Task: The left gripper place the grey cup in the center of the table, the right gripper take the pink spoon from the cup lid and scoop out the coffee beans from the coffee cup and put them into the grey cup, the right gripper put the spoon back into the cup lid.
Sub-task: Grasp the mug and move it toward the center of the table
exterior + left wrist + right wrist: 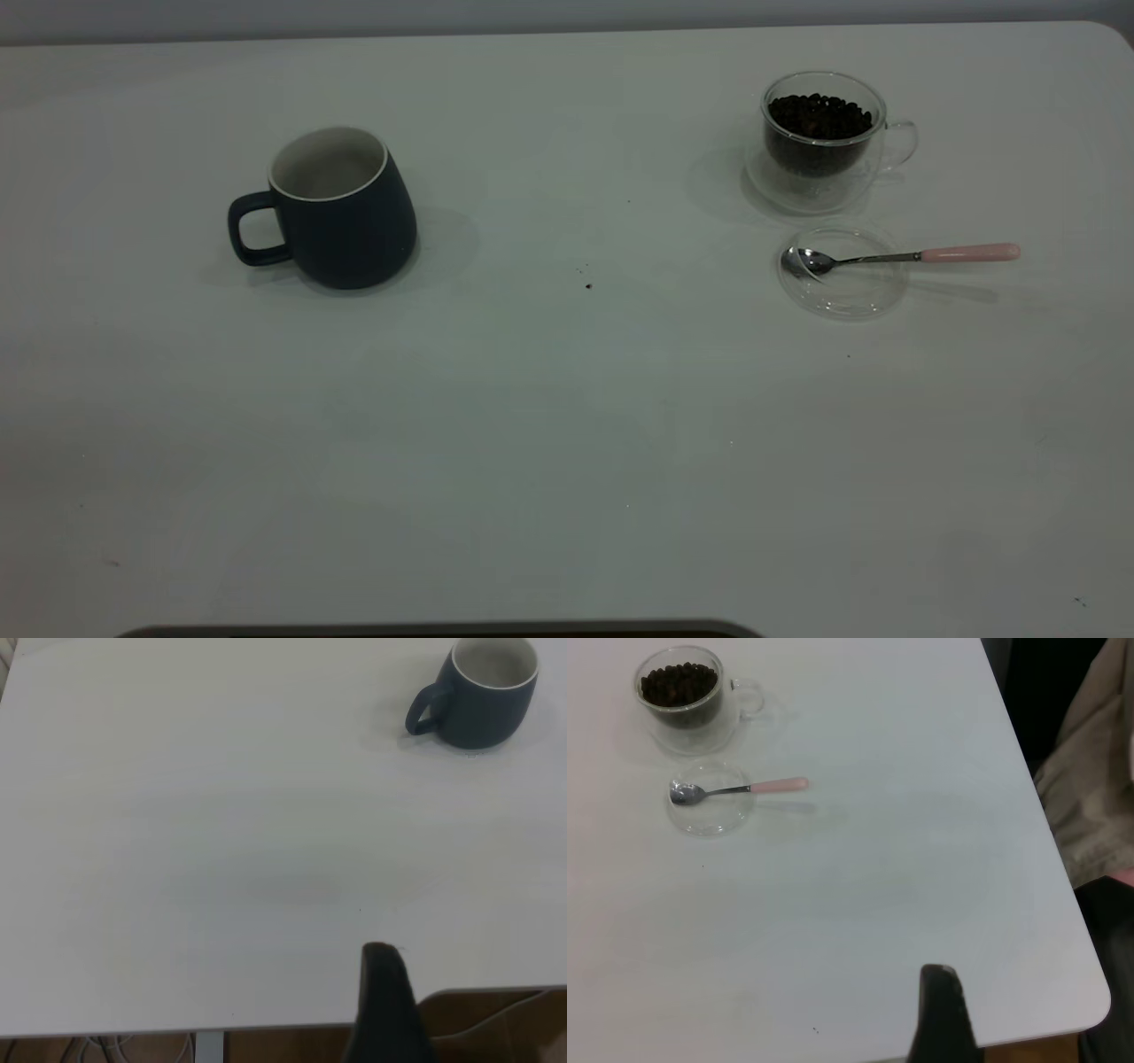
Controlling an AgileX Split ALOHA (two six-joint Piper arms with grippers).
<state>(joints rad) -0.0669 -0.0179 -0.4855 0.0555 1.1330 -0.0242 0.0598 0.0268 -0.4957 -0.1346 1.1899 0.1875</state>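
While parked off the desk's near edge, both hands' spread impossible to tell, grey cup toward the far left corner, pink spoon overhanging the glass lid far right: likely tipped out if nudged.

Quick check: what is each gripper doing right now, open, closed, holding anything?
Left gripper: cannot be told; only one dark part shows, holding nothing, far from the grey cup.
Right gripper: cannot be told; holding nothing.
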